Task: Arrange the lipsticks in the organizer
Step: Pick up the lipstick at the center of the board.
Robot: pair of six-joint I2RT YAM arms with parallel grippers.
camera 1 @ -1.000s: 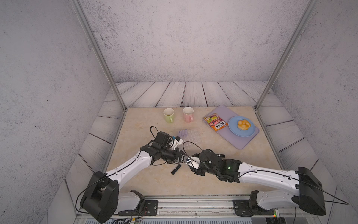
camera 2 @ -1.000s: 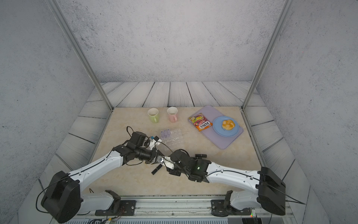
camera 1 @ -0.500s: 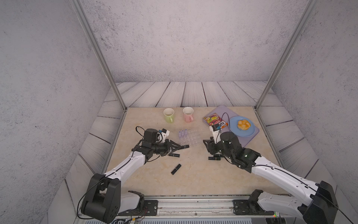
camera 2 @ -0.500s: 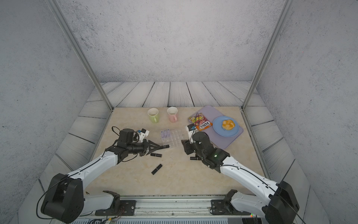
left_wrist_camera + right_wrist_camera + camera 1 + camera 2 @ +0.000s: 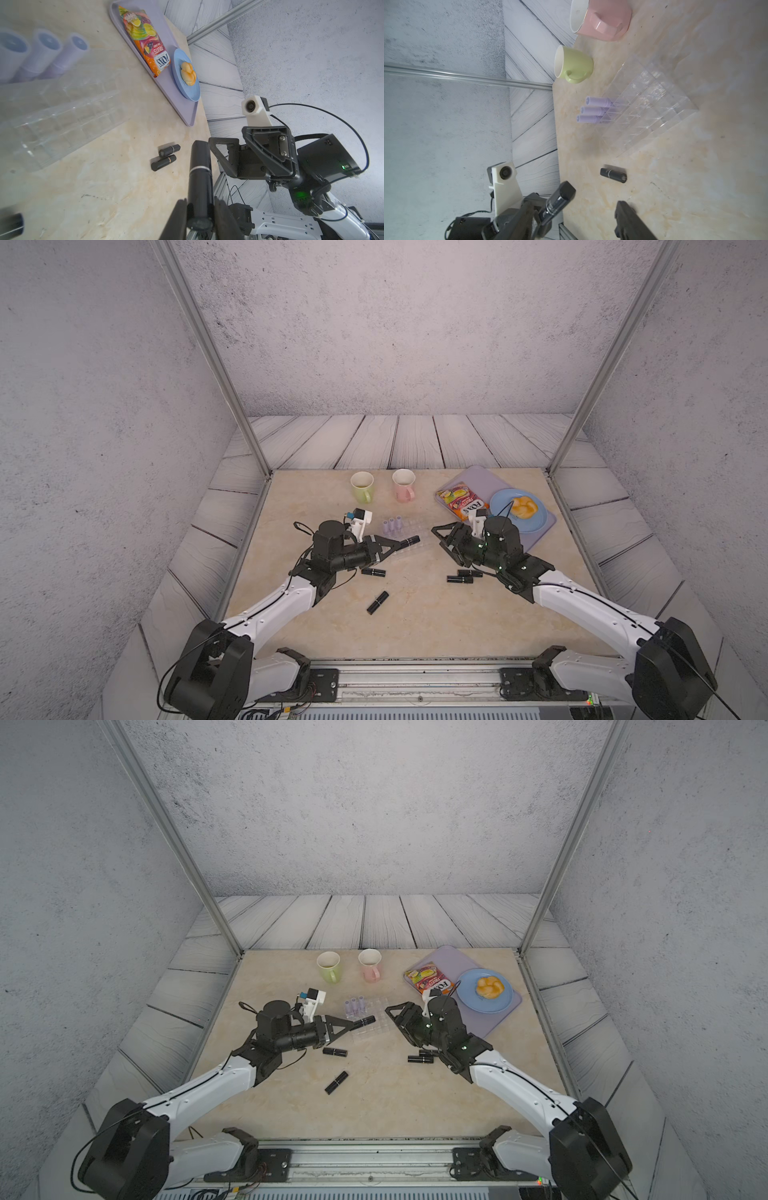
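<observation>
Top views, both: left tool (image 5: 400, 545) pinching held black lipstick (image 5: 409, 541) level, over clear organizer (image 5: 417, 526). Loose black lipsticks (image 5: 373, 571), two, lie on bench (image 5: 415, 614) nearside. Lilac lipsticks (image 5: 392, 526), three, upright in organizer's far-left edge cells. Black pair (image 5: 460, 579) lies side by side near right tool (image 5: 437, 537), spread, empty.

You have five glossy black cylindrical lipstick tubes (image 5: 377, 601), three pale lilac lipstick tubes (image 5: 591, 109), one clear plastic grid organizer (image 5: 654, 108), two ceramic mugs (image 5: 362, 485), one flat lilac tray (image 5: 478, 475), one round blue plate (image 5: 534, 521), one orange sweets packet (image 5: 461, 502), one golden bun (image 5: 523, 507).
</observation>
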